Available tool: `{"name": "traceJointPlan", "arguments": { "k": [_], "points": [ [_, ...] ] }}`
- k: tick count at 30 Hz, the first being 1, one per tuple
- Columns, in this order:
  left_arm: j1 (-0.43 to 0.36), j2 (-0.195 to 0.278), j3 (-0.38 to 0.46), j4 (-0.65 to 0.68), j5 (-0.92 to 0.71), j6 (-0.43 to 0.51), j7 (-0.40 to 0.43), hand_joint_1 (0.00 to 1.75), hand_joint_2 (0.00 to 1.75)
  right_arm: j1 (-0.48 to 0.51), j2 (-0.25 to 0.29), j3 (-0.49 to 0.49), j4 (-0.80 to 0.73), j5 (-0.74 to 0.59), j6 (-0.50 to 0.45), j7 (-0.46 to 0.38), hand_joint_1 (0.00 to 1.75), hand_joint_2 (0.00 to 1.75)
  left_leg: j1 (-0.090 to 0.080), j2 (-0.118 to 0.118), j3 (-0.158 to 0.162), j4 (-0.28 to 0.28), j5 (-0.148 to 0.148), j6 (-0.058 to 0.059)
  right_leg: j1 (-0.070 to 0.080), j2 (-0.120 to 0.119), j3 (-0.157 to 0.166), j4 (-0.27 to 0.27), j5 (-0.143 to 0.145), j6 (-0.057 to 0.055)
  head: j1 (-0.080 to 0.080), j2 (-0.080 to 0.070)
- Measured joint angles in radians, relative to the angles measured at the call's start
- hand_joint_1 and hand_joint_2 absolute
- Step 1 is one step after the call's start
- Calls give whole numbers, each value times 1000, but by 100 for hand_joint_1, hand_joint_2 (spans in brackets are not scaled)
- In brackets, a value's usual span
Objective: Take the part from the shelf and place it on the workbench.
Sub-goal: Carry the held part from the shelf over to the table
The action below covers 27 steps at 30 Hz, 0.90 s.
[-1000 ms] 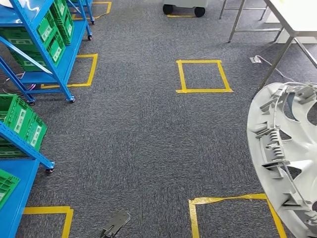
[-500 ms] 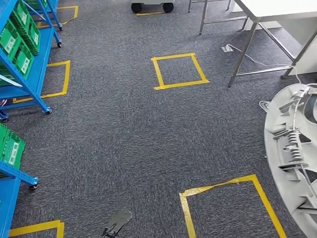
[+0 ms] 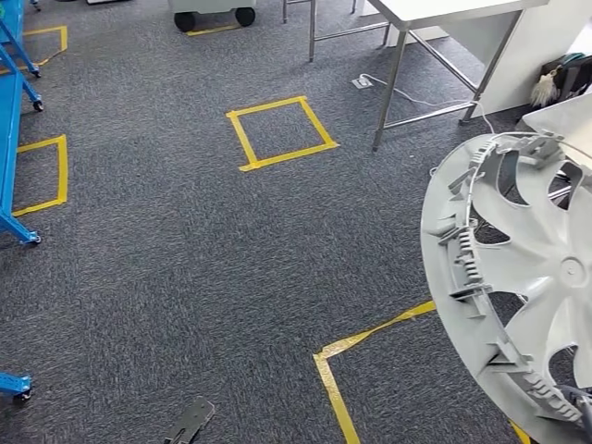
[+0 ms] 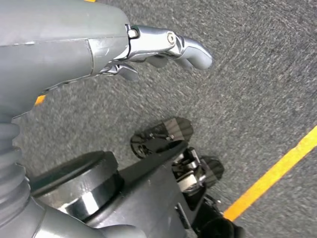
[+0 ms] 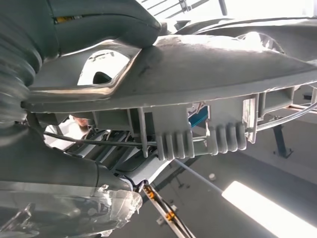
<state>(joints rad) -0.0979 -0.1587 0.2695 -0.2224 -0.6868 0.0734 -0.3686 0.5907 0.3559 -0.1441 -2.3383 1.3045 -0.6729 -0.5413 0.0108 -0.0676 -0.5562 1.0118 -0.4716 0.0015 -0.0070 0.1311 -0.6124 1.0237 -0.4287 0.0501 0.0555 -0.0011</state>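
Observation:
The part (image 3: pixel 551 268) is a large white round plastic cover with ribs and clips along its rim. It stands on edge at the right of the head view, above the carpet. In the right wrist view my right hand (image 5: pixel 63 178) grips the part (image 5: pixel 224 64) at its rim, thumb (image 5: pixel 112 20) on one face and fingers under the other. The workbench (image 3: pixel 447 9), a white table on metal legs, stands at the far right. My left hand (image 4: pixel 75 49) hangs over the carpet with its fingers (image 4: pixel 176 44) stretched out, holding nothing.
A blue shelf rack (image 3: pixel 10 139) on castors runs along the left edge. Yellow tape squares (image 3: pixel 279 134) and a tape corner (image 3: pixel 335 370) mark the grey carpet. A wheeled base (image 3: pixel 209 9) stands at the far end. A cable (image 3: pixel 419 97) lies by the table legs (image 3: pixel 389 88).
The whole picture has swung: the camera turned right, the blue racks with green crates slid off to the left and the white table slid toward the middle. More of the held part shows.

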Motion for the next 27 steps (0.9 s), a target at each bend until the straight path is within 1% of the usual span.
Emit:
{"name": "traceJointPlan", "arguments": {
  "k": [1, 2, 3, 4, 5, 6, 7, 8, 9, 10, 11, 12, 13, 14, 15, 16, 17, 18, 19, 20, 21, 22, 23, 24, 25, 26, 27],
  "points": [
    [0, 1, 1, 0, 0, 0, 0, 0, 175, 0, 0, 3, 2, 1, 0, 0, 175, 175, 0, 12, 0, -2, 2, 7, 1, -16, -10, 12, -8, 5, 3, 0],
    [0, 2, 2, 0, 0, 0, 0, 0, 175, -1, 0, 5, 3, 1, 0, 0, 175, 175, 1, 26, 1, -4, 3, 13, 2, -43, -27, 44, -28, 9, 7, 0],
    [0, 3, 3, 0, 0, -1, 0, 0, 175, -3, 0, 8, 5, 1, 0, 0, 175, 175, -1, 39, 1, -4, 3, 18, 4, -77, -52, 98, -58, 12, 10, 0],
    [3, 5, 3, 0, 0, -1, 0, 0, 175, -6, 0, 10, 7, 2, 0, 0, 175, 175, -2, 53, 1, -4, 2, 21, 4, -104, -84, 168, -93, 15, 13, 0],
    [5, 7, 4, 0, 0, -1, 0, 0, 175, -9, 0, 11, 9, 2, 0, 0, 175, 175, -4, 69, 1, -4, 1, 22, 3, -117, -116, 236, -122, 18, 14, 0],
    [7, 9, 5, 0, 0, -1, 0, 0, 175, -10, 0, 11, 11, 2, 0, 0, 175, 175, -5, 84, 1, -4, 0, 23, 2, -123, -135, 280, -136, 19, 14, 0],
    [8, 11, 6, 0, 0, -1, 0, 0, 175, -10, 0, 12, 13, 4, 0, 1, 175, 175, -6, 97, 2, -4, -2, 23, 2, -125, -136, 287, -131, 19, 14, 0],
    [8, 12, 6, 0, -1, -1, 0, 0, 175, -10, 0, 12, 15, 10, 0, 3, 175, 175, -6, 110, 4, -4, -3, 22, 2, -129, -116, 253, -109, 19, 14, 0],
    [8, 13, 7, 0, -3, -2, 0, 0, 175, -10, 0, 12, 17, 17, 0, 6, 175, 175, -6, 121, 7, -4, -5, 20, 2, -140, -76, 185, -76, 17, 14, 0],
    [7, 14, 7, 0, -6, -2, 0, 0, 175, -11, 0, 13, 18, 24, 0, 9, 175, 175, -8, 130, 11, -3, -8, 17, 5, -164, -35, 111, -51, 14, 14, 0],
    [7, 15, 7, 0, -8, -3, 0, 0, 175, -12, 0, 13, 18, 31, 0, 12, 175, 175, -11, 139, 14, -2, -11, 12, 7, -183, 0, 52, -32, 9, 13, 0],
    [7, 16, 7, 0, -10, -4, 0, 0, 175, -13, 0, 14, 18, 35, 0, 14, 175, 175, -13, 147, 16, -2, -14, 8, 10, -197, 21, 16, -23, 3, 13, 0],
    [7, 16, 7, 0, -11, -5, 0, 0, 175, -14, 0, 15, 18, 39, 0, 15, 175, 175, -14, 155, 18, -1, -15, 3, 14, -200, 27, 5, -23, -3, 12, 0],
    [6, 17, 7, 0, -12, -7, 0, 0, 175, -14, 0, 16, 18, 44, 0, 18, 175, 175, -14, 164, 19, -2, -16, -2, 15, -187, 25, 4, -20, -9, 11, 0],
    [5, 17, 7, 0, -12, -9, 0, 0, 175, -13, 0, 18, 19, 50, 0, 22, 175, 175, -11, 167, 20, -1, -18, -7, 14, -176, 24, 2, -18, -15, 11, 0],
    [3, 16, 7, 0, -13, -11, 0, 0, 175, -12, 0, 21, 19, 57, 0, 28, 175, 175, -9, 155, 18, 6, -25, -13, 12, -166, 24, -1, -14, -22, 10, 0],
    [1, 16, 7, 0, -14, -13, 0, 0, 175, -11, 0, 25, 19, 62, 0, 33, 175, 175, -7, 135, 7, 31, -43, -18, 9, -155, 25, -5, -11, -28, 9, 0],
    [0, 16, 7, 0, -15, -15, 0, 0, 175, -12, 1, 30, 19, 67, 0, 38, 175, 175, -6, 109, -14, 78, -70, -22, 5, -144, 27, -7, -9, -33, 7, 0],
    [1, 17, 7, 0, -16, -16, 0, 0, 175, -12, 1, 34, 19, 69, 0, 41, 175, 175, -6, 87, -45, 143, -102, -24, 4, -133, 26, -7, -9, -35, 5, 0],
    [2, 17, 7, 0, -18, -16, 1, 0, 175, -13, 1, 37, 20, 70, 0, 45, 175, 175, -6, 78, -80, 211, -131, -25, 4, -120, 25, -7, -9, -37, 4, 0],
    [4, 17, 7, 0, -20, -16, 2, 0, 175, -13, 2, 39, 20, 71, 0, 48, 175, 175, -6, 75, -108, 263, -145, -27, 3, -107, 25, -7, -9, -38, 3, 0],
    [4, 18, 7, 0, -21, -15, 3, 0, 175, -12, 2, 40, 21, 72, 0, 52, 175, 175, -5, 74, -122, 283, -139, -27, 3, -92, 25, -7, -8, -38, 3, 0],
    [4, 18, 7, 0, -23, -15, 5, 0, 175, -11, 2, 41, 21, 73, 0, 55, 175, 175, -4, 72, -117, 263, -114, -28, 1, -77, 26, -7, -8, -36, 3, 0],
    [4, 19, 7, 0, -24, -14, 6, 0, 175, -10, 2, 43, 21, 74, 0, 59, 175, 175, -2, 65, -95, 211, -76, -29, -1, -61, 27, -6, -7, -34, 3, 0],
    [3, 20, 7, 0, -24, -14, 6, 0, 175, -10, 2, 44, 21, 75, 0, 62, 175, 175, 3, 42, -65, 144, -39, -31, -3, -47, 26, -5, -7, -29, 3, 0],
    [2, 20, 7, 0, -25, -14, 7, 0, 175, -10, 2, 45, 21, 76, 0, 64, 175, 175, 8, 17, -37, 79, -14, -32, -3, -33, 22, 1, -8, -24, 2, 0],
    [1, 20, 7, 0, -26, -14, 7, 0, 175, -10, 2, 47, 21, 77, 0, 66, 175, 175, 12, -5, -18, 37, -3, -31, -4, -20, 17, 5, -9, -17, 1, 0]
  ]
}}
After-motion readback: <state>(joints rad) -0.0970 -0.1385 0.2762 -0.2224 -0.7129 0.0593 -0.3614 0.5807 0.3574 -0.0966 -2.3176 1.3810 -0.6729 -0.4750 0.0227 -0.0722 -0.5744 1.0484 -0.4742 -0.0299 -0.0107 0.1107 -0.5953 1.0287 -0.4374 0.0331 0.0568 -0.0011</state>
